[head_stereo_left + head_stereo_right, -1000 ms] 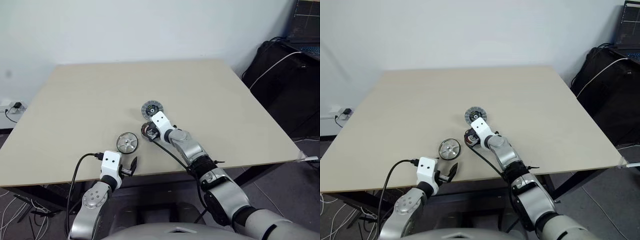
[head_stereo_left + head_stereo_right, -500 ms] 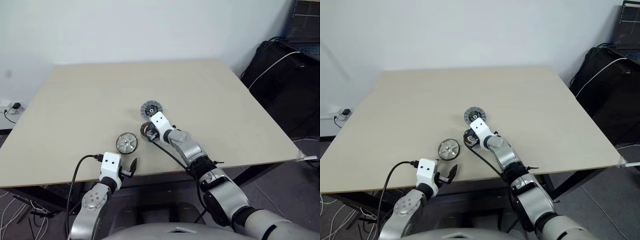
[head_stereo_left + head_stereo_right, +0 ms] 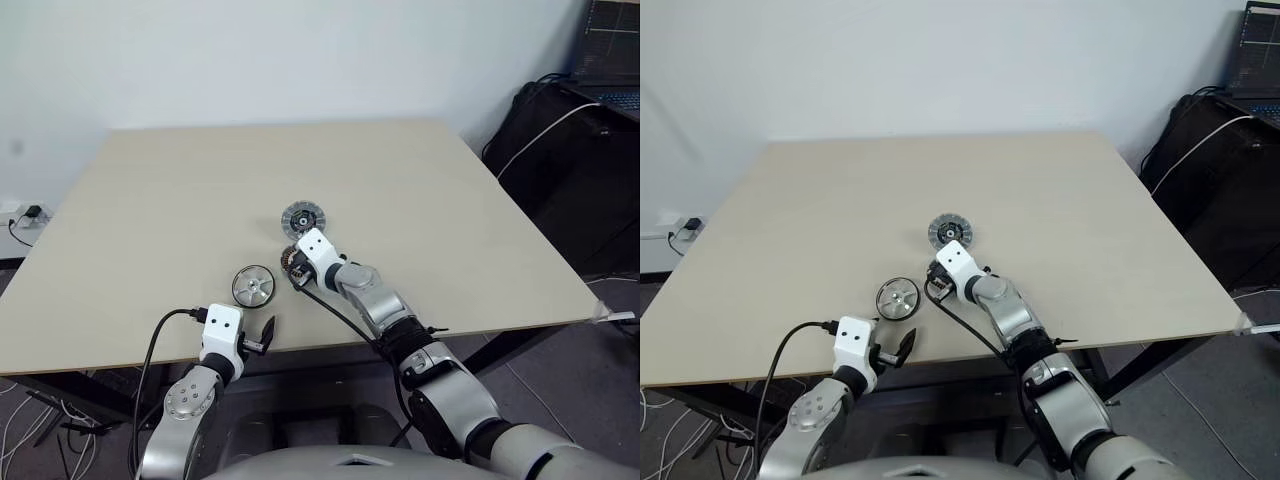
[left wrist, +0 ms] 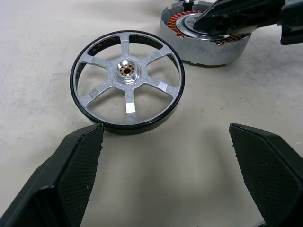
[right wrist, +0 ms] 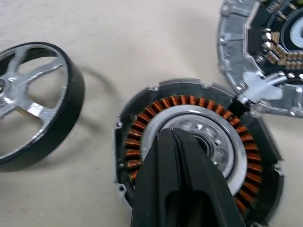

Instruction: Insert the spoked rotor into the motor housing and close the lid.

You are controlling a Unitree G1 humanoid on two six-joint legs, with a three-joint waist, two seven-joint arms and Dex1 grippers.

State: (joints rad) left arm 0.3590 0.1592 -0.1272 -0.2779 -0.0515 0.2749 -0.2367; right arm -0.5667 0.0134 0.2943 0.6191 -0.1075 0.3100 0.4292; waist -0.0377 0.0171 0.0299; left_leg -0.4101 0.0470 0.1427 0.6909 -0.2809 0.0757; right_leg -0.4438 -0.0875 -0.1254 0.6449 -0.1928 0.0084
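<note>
The spoked rotor (image 4: 128,82), a pale silver wheel with a dark rim, lies flat on the table just ahead of my left gripper (image 4: 165,175). That gripper is open, empty, and near the table's front edge (image 3: 258,338). To the right of the rotor (image 3: 254,286) sits the motor housing (image 5: 189,118), its ring of copper windings facing up. My right gripper (image 5: 173,137) is shut, with its tips over the housing's silvery centre, and covers most of the housing in the eye views (image 3: 296,264). The lid (image 3: 303,216) lies just behind the housing, dark hub up.
The three parts sit close together near the front middle of the beige table (image 3: 450,200). A black bag with a white cable (image 3: 560,150) and a laptop (image 3: 612,45) stand off the table's right side. Cables trail from both wrists.
My right gripper has turned slightly to the left above the housing and stays shut. The left arm and the three parts have not moved.
</note>
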